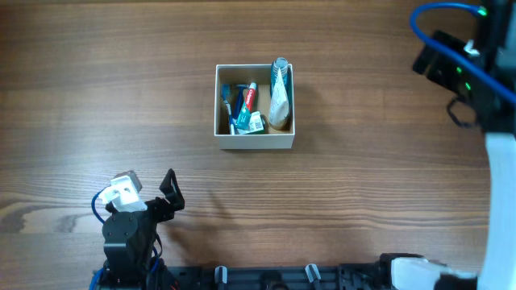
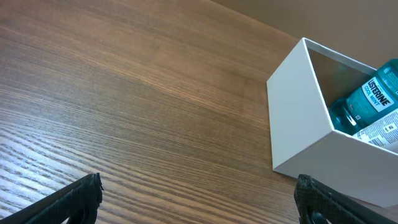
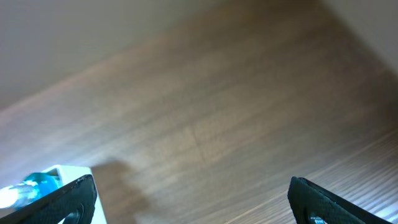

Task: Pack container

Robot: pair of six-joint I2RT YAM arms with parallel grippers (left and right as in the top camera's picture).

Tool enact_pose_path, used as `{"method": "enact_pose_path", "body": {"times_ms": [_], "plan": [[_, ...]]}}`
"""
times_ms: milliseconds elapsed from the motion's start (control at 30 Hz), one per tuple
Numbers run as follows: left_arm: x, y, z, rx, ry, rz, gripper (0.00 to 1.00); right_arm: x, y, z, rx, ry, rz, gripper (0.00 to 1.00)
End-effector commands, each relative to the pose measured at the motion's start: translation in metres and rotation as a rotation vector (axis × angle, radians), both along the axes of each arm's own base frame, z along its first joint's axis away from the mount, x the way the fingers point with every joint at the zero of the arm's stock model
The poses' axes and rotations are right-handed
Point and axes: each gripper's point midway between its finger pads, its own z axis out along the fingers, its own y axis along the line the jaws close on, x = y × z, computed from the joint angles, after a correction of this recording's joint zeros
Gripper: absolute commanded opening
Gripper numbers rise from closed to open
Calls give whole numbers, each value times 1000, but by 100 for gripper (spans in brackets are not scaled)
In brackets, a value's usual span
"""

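The container (image 1: pixel 222 103), a square white box with a tan inside, sits mid-table and holds several toiletries: a teal mouthwash bottle (image 1: pixel 280 68), a white tube (image 1: pixel 278 103), a toothpaste tube (image 1: pixel 250 97) and a blue item (image 1: pixel 228 101). In the left wrist view the container's white wall (image 2: pixel 298 118) shows at the right with the mouthwash bottle (image 2: pixel 367 99) inside. My left gripper (image 2: pixel 199 199) is open and empty near the front left (image 1: pixel 171 193). My right gripper (image 3: pixel 193 199) is open and empty, raised at the far right; the container's corner (image 3: pixel 71 171) and the bottle (image 3: pixel 34 183) show at the lower left.
The right arm's black body with a blue cable (image 1: pixel 463 64) hangs over the table's far right. The left arm's base (image 1: pixel 129 234) stands at the front left. A rail with clips (image 1: pixel 266 275) runs along the front edge. Wood tabletop (image 1: pixel 363 161) surrounds the container.
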Motion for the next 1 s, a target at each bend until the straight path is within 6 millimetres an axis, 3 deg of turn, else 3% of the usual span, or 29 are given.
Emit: {"method": "enact_pose_path", "body": {"times_ms": [0,133,200,267,433,600,800,967], "plan": [[-1,-2,-8,1,13,-18,100,-42,1,39,-111,-138,92,100],[0,-2,-8,1,13,-18,100,-65,14,37,-216,-233,250,100],[-1,-2,-8,1,13,-18,100,-77,22,25,-270,-274,329,100],[-1,-2,-8,1,13,-18,100,-93,31,-11,-321,-308,414,100],[-1,-2,-8,1,13,-18,100,-112,33,-87,-318,-311,423,100],[-1,-2,-8,1,13,-18,100,-120,33,-146,-308,-277,426,100],[-1,-2,-8,1,13,-18,100,-125,35,-197,-293,-241,439,100],[-1,-2,-8,1,13,-18,100,-124,36,-210,-301,-286,438,100]]}}
